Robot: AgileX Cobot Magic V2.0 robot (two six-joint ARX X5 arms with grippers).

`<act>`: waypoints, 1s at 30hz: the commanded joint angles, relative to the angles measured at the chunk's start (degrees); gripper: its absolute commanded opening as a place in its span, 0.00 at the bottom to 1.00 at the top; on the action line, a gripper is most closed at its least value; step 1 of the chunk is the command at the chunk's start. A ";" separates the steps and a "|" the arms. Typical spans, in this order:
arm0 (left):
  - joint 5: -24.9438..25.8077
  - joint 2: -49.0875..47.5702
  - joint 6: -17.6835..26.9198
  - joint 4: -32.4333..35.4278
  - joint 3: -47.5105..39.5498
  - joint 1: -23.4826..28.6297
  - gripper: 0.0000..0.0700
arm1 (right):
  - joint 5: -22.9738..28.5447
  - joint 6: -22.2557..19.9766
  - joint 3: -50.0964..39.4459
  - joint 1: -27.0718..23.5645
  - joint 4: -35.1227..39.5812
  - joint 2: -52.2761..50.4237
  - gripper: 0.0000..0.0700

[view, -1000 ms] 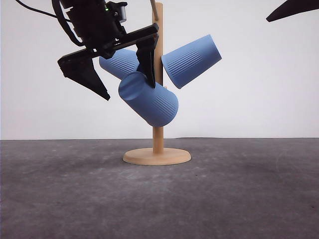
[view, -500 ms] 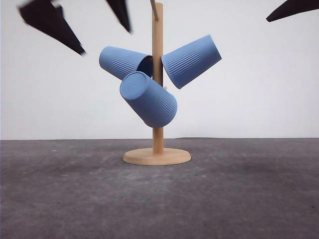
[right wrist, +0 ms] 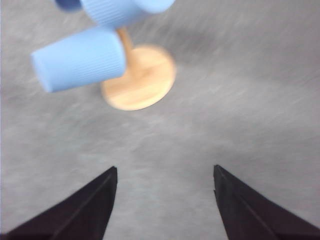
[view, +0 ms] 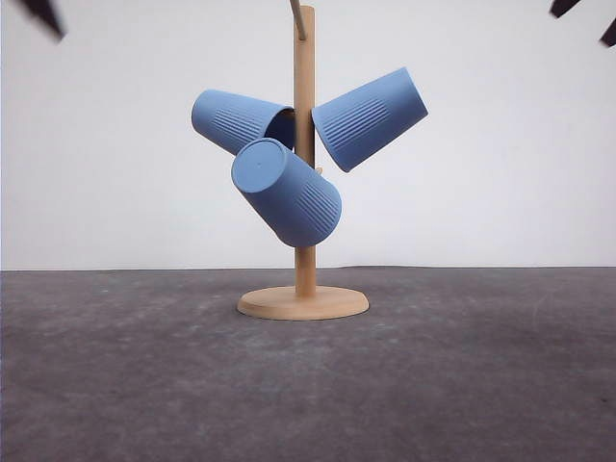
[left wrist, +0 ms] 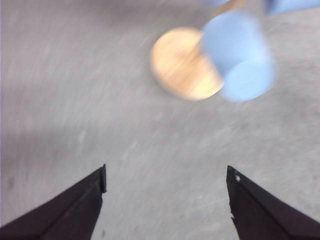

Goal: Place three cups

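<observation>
Three light-blue ribbed cups hang tilted on the pegs of a wooden stand (view: 304, 260): one on the upper left (view: 234, 120), one on the upper right (view: 371, 117), and one lower in front (view: 286, 192), its flat base facing me. My left gripper (left wrist: 166, 180) is open and empty, high above the table, with a blurred cup (left wrist: 239, 57) and the stand's round base (left wrist: 182, 62) ahead of it. My right gripper (right wrist: 165, 175) is also open and empty, facing a cup (right wrist: 80, 59) and the stand base (right wrist: 140, 77). Neither gripper touches a cup.
The stand sits mid-table on a dark grey mat (view: 462, 385) with a white wall behind. One left fingertip (view: 43, 13) shows at the front view's top left corner, and the right fingertips (view: 562, 7) show at its top right corner.
My left gripper has let go near the lower front cup and risen up and to the left, almost out of the front view. The right gripper has drawn up and to the right. The cups stay hanging.
</observation>
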 commanded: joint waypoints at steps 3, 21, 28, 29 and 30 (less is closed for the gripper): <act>4.26 -2.65 1.65 4.08 -6.74 4.04 0.65 | 1.93 -1.26 -4.55 -0.26 3.42 -3.12 0.54; 5.04 -4.32 1.97 6.58 -11.80 4.98 0.00 | 4.87 -0.95 -11.56 -0.23 5.11 -6.49 0.03; 5.03 -4.32 1.98 6.79 -11.80 5.01 0.00 | 4.88 -0.95 -11.56 -0.23 5.60 -6.49 0.03; 5.02 -4.32 1.98 6.79 -11.80 5.02 0.00 | 4.88 -0.95 -11.56 -0.23 5.60 -6.49 0.03; 5.02 -4.32 1.98 6.79 -11.80 5.02 0.00 | 4.88 -0.95 -11.56 -0.23 5.60 -6.51 0.03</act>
